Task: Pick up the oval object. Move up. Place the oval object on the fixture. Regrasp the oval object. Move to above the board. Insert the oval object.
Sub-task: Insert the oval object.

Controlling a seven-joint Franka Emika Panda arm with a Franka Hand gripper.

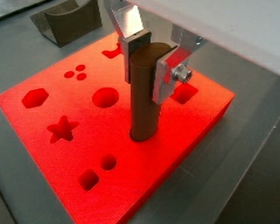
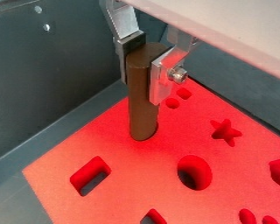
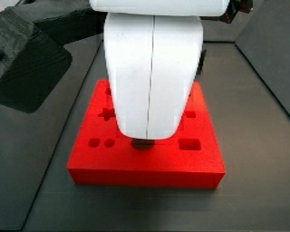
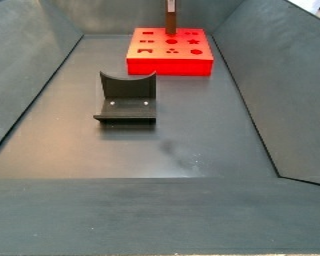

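My gripper [image 1: 150,63] is shut on the oval object [image 1: 142,96], a brown rod held upright between the silver fingers [image 1: 168,74]. It also shows in a wrist view [image 2: 142,96] with the gripper [image 2: 147,61] shut around its upper part. Its lower end meets the top of the red board [image 1: 60,96], among the shaped holes; any hole under it is hidden. In a side view the white arm hides the gripper, and only the rod's tip [image 3: 144,141] shows on the board [image 3: 111,165]. The far side view shows rod [image 4: 172,18], board [image 4: 176,64] and fixture [image 4: 127,98].
The fixture [image 1: 66,22] stands on the grey floor beyond the board's corner. Grey sloping bin walls [image 4: 43,90] enclose the floor. A wall [image 2: 49,70] runs close beside the board. Black cable wrap [image 3: 26,54] hangs to the arm's left.
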